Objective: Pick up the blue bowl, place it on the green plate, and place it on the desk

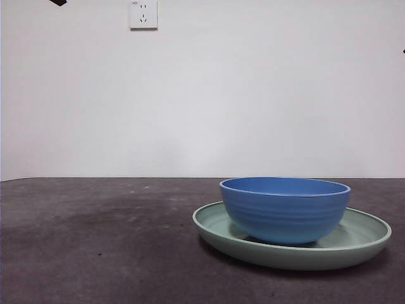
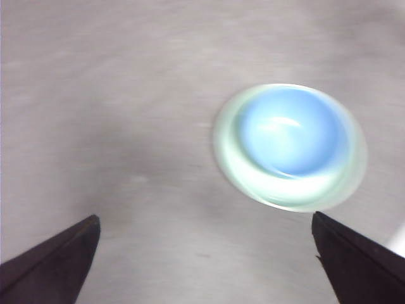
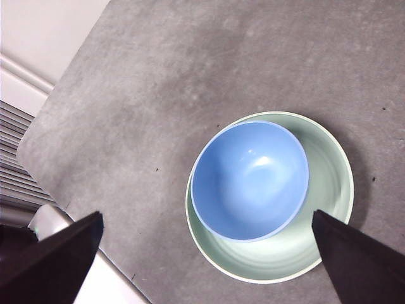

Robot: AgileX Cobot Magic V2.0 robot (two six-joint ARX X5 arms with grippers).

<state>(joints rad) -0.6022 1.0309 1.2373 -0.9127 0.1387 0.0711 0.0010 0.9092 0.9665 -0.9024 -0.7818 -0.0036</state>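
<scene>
Plain white wall behind, a wall socket (image 1: 143,14) high on it; dark speckled counter (image 1: 95,240) below, matte and rough. The blue bowl (image 1: 285,210) sits upright inside the green plate (image 1: 362,235); in the right wrist view the bowl (image 3: 250,180) is off-centre, crowding one side of the plate's rim (image 3: 332,190) — bare green shows wide on the opposite side. Plate lies flat on the counter, well in from the rounded counter corner (image 3: 38,136) seen in that view.

Left claw (image 2: 205,259): jaws spread wide, nothing between them; high above the counter, the stacked pair (image 2: 290,147) off to one side and blurred. Right claw (image 3: 209,259): jaws likewise wide apart, empty; hanging over the bowl and plate from well above. Neither claw touches anything; in the front view only black tips show at the top corners.

Judgement: bowl-on-plate looks done; what is left is the bowl going to the counter.

Risks: the bowl's rim is thin and its wall only faintly ridged, so a shallow pinch may slip; a bowl lifted from its off-centre seat could drag or tip the light plate — the near rim is close; a tilted set-down might let the bowl rock.
</scene>
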